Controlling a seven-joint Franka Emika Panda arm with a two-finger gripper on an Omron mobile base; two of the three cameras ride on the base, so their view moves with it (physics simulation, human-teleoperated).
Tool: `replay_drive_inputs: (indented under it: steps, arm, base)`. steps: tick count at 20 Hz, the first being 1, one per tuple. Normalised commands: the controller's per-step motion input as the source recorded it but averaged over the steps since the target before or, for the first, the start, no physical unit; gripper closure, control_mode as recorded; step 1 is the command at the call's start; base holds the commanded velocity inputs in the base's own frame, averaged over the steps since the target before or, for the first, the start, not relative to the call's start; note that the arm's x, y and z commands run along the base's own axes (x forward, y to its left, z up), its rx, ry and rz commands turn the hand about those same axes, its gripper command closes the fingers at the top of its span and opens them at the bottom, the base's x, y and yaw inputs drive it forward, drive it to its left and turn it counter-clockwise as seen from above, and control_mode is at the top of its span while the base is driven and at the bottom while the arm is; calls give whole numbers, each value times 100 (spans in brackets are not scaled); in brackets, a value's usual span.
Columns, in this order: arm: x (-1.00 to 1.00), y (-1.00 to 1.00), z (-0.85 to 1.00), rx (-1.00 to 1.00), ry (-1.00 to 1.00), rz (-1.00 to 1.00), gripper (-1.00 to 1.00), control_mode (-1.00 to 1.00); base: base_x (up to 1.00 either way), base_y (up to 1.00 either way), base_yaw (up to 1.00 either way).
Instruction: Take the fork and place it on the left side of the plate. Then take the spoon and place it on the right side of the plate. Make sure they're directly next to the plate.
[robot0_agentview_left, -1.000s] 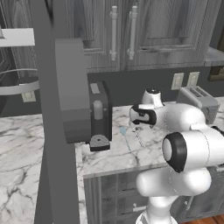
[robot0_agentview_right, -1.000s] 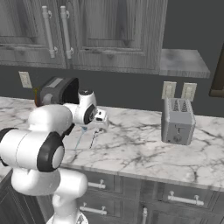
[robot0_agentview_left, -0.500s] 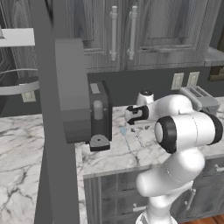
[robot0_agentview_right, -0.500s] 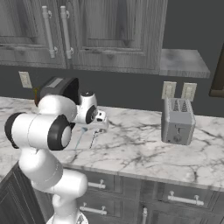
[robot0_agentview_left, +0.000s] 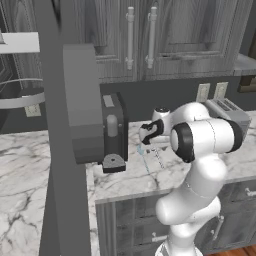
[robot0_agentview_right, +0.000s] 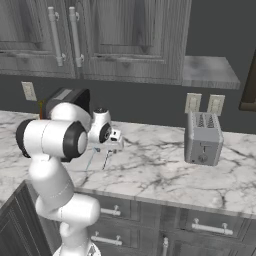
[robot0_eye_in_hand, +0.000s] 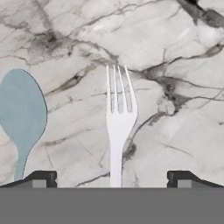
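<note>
The fork lies flat on the marble counter, prongs pointing to the top of the hand view and its handle running down between my two finger tips. My gripper is open, a dark tip on either side of the handle with wide gaps. The spoon is a bluish bowl just left of the fork. From the base, the gripper hangs low over the fork and the spoon, which lie side by side. The plate is out of view.
A silver toaster stands to the right by the wall. A dark boxy appliance stands just left of the utensils. The counter's front edge runs close below them. Upper cabinets hang overhead.
The arm's big joints have swung up and in over the counter. The hand has stayed low over the fork and spoon, and the utensils have not moved.
</note>
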Motion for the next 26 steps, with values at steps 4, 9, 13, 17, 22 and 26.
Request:
replay_drive_inputs:
  steps: [4, 9, 13, 17, 22, 26]
  arm:
    - [19, 0, -15, 0, 0, 0, -100, -100]
    - [0, 0, -15, 0, 1, 0, -100, -100]
    - [-1, 0, -22, 0, 1, -1, -100, -100]
    - [0, -4, -13, 0, 0, 0, -100, -100]
    - [-1, -3, -3, 0, 0, 0, -100, -100]
    - [0, 0, 0, 0, 1, -2, 100, -100]
  base:
    - [0, 0, 0]
    - [0, 0, 0]
    - [0, 0, 0]
    - [0, 0, 0]
    - [0, 0, 0]
    - [0, 0, 0]
